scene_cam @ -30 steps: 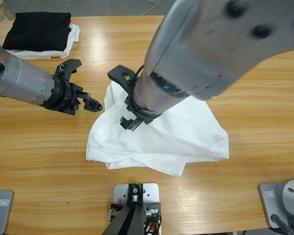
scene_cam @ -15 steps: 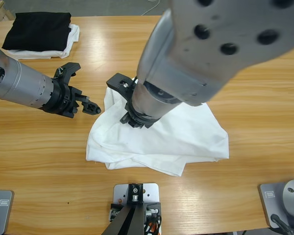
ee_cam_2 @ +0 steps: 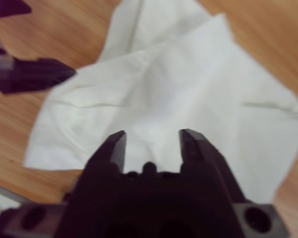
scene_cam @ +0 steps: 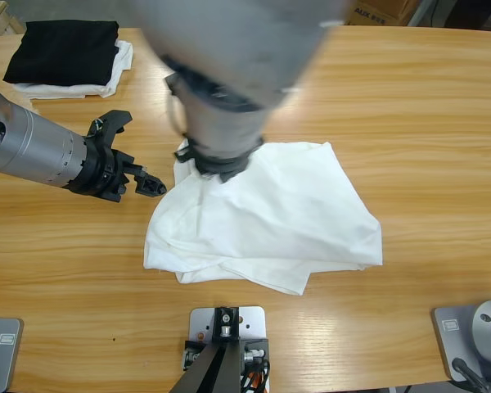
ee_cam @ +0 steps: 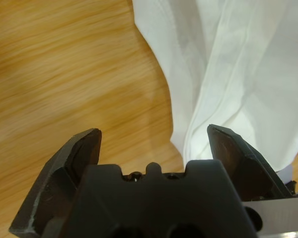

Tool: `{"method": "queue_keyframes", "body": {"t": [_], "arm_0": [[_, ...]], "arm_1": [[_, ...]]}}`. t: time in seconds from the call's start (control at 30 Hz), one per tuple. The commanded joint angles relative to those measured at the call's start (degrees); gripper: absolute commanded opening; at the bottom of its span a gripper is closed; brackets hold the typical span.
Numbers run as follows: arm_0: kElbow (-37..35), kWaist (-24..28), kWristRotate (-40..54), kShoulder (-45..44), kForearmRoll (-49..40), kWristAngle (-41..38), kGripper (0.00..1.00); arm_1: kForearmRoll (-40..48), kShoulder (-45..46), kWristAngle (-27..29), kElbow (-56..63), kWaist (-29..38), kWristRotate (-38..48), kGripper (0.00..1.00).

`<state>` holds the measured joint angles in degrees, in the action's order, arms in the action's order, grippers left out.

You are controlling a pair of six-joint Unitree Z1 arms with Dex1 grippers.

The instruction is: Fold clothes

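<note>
My right gripper [ee_cam_2: 152, 141] has lifted off the crumpled white cotton T-shirt [scene_cam: 270, 213] mid-table on the wooden table [scene_cam: 425, 106], jaws spread and empty, while my left gripper [scene_cam: 151, 187] waits spread beside its left edge, so no fold is held yet.

The long wooden table [scene_cam: 442, 106] is carrying a rumpled white T-shirt [scene_cam: 286, 221] at the frame's centre and, at upper left, a folded black garment [scene_cam: 64, 49] lying on a folded white cloth [scene_cam: 119, 65].
</note>
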<state>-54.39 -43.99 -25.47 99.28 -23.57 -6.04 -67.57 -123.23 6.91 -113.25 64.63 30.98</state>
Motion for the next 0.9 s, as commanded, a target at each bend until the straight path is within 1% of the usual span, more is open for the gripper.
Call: {"method": "queue_keyframes", "body": {"t": [0.03,0.23,0.27,0.33,0.37,0.4,0.43,0.47,0.53,0.7,0.8,0.9], "arm_0": [[2.96,0.64,-0.54,-0.48,0.86,-0.47,0.839],[3.15,0.64,-0.54,-0.81,1.18,-0.47,0.839],[3.37,0.66,-0.54,-0.95,1.16,-0.47,0.839],[3.79,0.66,-0.54,-1.22,1.16,-0.47,0.839],[3.93,0.66,-0.54,-1.32,1.18,-0.47,0.839],[4.00,0.64,-0.54,-1.37,1.18,-0.47,0.839],[4.03,0.64,-0.54,-1.34,1.25,-0.47,0.839],[4.03,0.64,-0.54,-1.29,1.30,-0.47,0.839],[3.98,0.64,-0.54,-1.22,1.62,-0.47,0.838],[4.56,0.66,-0.54,-1.20,2.04,-0.47,0.839],[5.09,0.66,-0.54,-1.32,2.13,-0.47,0.839],[5.42,0.64,-0.54,-1.46,2.14,-0.47,0.839]], "arm_1": [[-3.89,-8.74,-2.48,-2.76,3.05,6.32,1.000],[-5.22,-12.31,-1.49,-2.67,3.10,7.94,0.999],[-5.47,-12.72,-0.46,-2.69,3.09,7.96,0.961],[-5.96,-12.82,0.49,-2.83,3.12,7.29,0.621],[-5.98,-12.33,0.65,-2.85,3.07,6.32,0.506],[-5.94,-11.68,0.58,-2.78,3.05,5.11,0.314],[-5.94,-10.98,0.56,-2.74,3.09,3.42,0.081],[-5.80,-10.24,0.56,-2.67,3.12,1.61,0.000],[-5.10,-8.64,0.65,-2.62,3.10,-1.38,0.000],[-3.15,-5.60,-0.17,-2.60,3.05,-4.98,0.000],[-2.55,-5.60,-1.39,-2.13,3.05,-5.54,0.000],[-2.30,-4.84,-0.82,-2.08,2.80,-5.67,0.000]]}}
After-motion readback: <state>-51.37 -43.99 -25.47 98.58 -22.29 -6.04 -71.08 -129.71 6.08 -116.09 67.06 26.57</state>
